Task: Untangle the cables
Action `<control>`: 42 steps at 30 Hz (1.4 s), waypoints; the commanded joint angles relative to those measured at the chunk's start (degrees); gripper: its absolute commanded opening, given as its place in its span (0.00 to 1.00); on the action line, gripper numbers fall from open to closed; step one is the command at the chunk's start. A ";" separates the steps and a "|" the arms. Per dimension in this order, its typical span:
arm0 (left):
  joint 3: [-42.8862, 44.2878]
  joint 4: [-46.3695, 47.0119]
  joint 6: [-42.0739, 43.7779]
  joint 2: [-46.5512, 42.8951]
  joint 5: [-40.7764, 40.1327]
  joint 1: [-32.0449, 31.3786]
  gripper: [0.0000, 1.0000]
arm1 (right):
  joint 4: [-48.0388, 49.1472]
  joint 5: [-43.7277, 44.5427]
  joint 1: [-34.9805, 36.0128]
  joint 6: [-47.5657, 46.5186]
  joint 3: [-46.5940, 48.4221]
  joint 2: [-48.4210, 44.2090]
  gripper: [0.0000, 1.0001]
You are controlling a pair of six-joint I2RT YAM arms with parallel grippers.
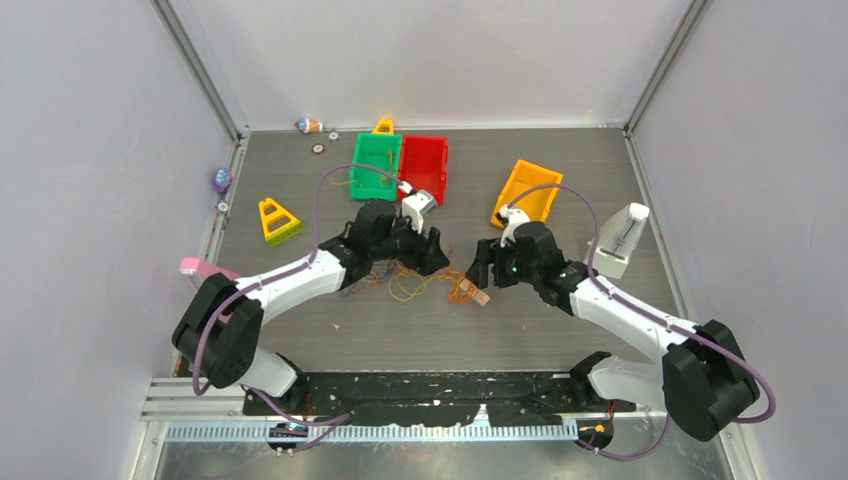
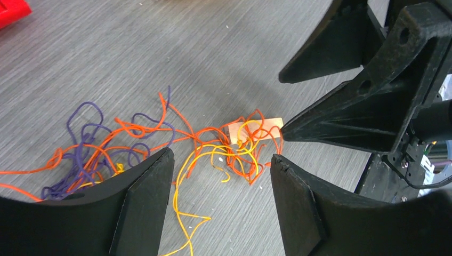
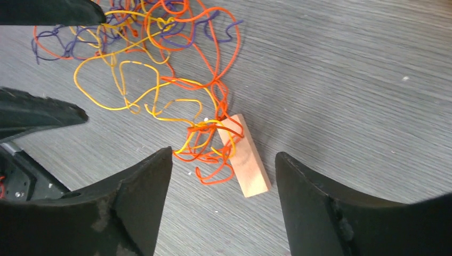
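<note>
Orange, yellow and purple cables (image 2: 240, 149) lie in 1 loose tangle at the middle of the grey table (image 1: 400, 340), between the 2 grippers. The purple strands sit at the left end. At the right end, orange and yellow loops cross over a small wooden block (image 3: 248, 160) lying flat.

Both arms reach out from the near edge and bend inward with wrists tipped down, so the grippers face each other across the tangle. The left gripper (image 2: 221, 154) hangs over the middle, far part of the heap. Its fingers are spread wide and grip nothing, with only loose strands and table between them. The right gripper (image 3: 224, 154) hangs by the block, fingers also wide and holding nothing. 1 fingertip is just beside the block's end; whether it touches cannot be told.
</note>
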 commanded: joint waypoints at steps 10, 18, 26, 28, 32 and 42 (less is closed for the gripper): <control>1.98 -2.50 2.99 4.75 -0.95 -0.67 0.68 | 13.20 -6.46 -0.03 -1.23 3.68 11.02 0.64; 4.35 -6.70 4.75 8.80 -6.79 -0.67 0.68 | 14.43 -4.75 -0.03 -0.47 1.96 11.32 0.16; 6.81 -9.25 4.14 12.68 -4.14 -0.72 0.56 | 14.69 -6.52 -0.02 -0.57 0.81 9.11 0.05; 7.76 -10.02 4.14 13.86 -2.99 -0.68 0.30 | 14.37 -6.23 -0.06 -0.66 0.57 8.65 0.06; 8.65 -11.87 3.91 14.34 -5.64 -0.56 0.00 | 12.99 -4.32 -0.04 -0.83 0.19 7.29 0.53; -1.77 -1.40 -2.68 4.33 -5.22 6.22 0.00 | 12.70 -1.08 -0.09 -0.27 -2.14 6.18 0.71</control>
